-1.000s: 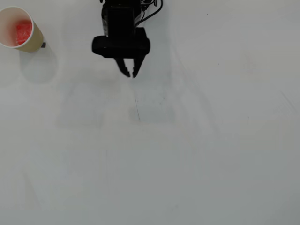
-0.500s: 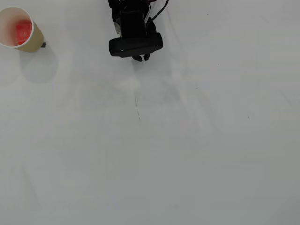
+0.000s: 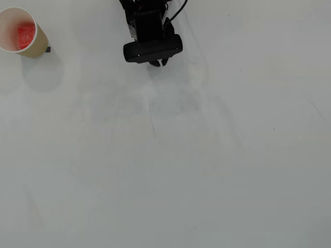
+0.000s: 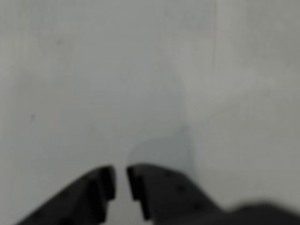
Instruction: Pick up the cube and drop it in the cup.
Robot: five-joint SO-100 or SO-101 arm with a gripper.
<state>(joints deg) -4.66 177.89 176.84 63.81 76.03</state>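
Observation:
The tan paper cup (image 3: 32,45) stands at the top left of the overhead view. The small red cube (image 3: 26,34) lies inside it, on the white bottom. My black gripper (image 3: 158,63) is at the top centre, far to the right of the cup, mostly hidden under the wrist camera housing. In the wrist view the gripper (image 4: 121,182) enters from the bottom edge. Its two dark fingers (image 4: 150,187) stand almost together with only a thin slit between them, and nothing is held. Below them is bare white table. The cup and cube do not show in the wrist view.
The white table (image 3: 181,155) is plain, with faint scuffs and thin pencil-like marks near the middle. A small dark mark (image 3: 48,49) sits by the cup's base. Black cables (image 3: 178,10) run off the top edge behind the arm.

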